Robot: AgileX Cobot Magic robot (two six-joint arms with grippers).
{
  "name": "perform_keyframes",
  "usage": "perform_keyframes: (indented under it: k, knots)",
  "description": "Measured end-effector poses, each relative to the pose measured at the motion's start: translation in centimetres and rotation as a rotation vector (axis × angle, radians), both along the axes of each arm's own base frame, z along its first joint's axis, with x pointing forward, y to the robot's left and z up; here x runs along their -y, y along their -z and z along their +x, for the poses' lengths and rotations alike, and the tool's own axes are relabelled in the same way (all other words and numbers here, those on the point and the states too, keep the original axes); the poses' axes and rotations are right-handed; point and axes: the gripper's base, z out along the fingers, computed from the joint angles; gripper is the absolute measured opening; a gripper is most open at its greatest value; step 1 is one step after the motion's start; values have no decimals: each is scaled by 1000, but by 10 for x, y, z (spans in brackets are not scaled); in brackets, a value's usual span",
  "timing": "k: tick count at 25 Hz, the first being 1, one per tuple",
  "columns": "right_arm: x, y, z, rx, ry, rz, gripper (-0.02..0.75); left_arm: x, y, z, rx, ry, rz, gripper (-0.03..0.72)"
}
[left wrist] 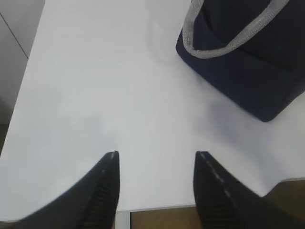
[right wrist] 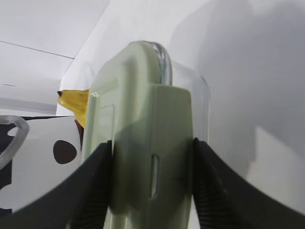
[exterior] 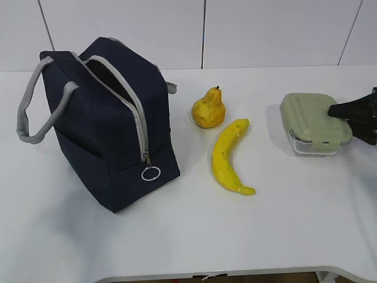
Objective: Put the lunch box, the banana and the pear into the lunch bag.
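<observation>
The right hand (right wrist: 152, 157) grips the lunch box (exterior: 314, 122) just above the surface (exterior: 283, 230); the left hand (left wrist: 156, 164) hangs released near the lunch bag (left wrist: 248, 67).

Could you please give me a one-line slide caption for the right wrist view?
Right gripper closed on the green-lidded lunch box, banana tip and lunch bag behind.

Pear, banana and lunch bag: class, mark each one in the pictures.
pear (exterior: 208, 111), exterior view, on its round body.
banana (exterior: 227, 155), exterior view, mid-curve.
lunch bag (exterior: 106, 141), exterior view, on its navy side panel.
</observation>
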Motion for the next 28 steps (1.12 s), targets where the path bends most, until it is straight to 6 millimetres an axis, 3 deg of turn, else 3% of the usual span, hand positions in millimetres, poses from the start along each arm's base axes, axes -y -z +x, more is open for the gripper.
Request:
perform_keyframes:
  k: [8,24,28]
  knots:
    - [-1,-26,-3,17,5,-10,390,6,-16,26,50,32,-68,354]
    - [-6,-67,-13,37,6,-22,387,28,-9,95,-83,135,-328,331]
    - [-7,-77,-15,46,10,-15,387,33,-5,114,-126,128,-442,375]
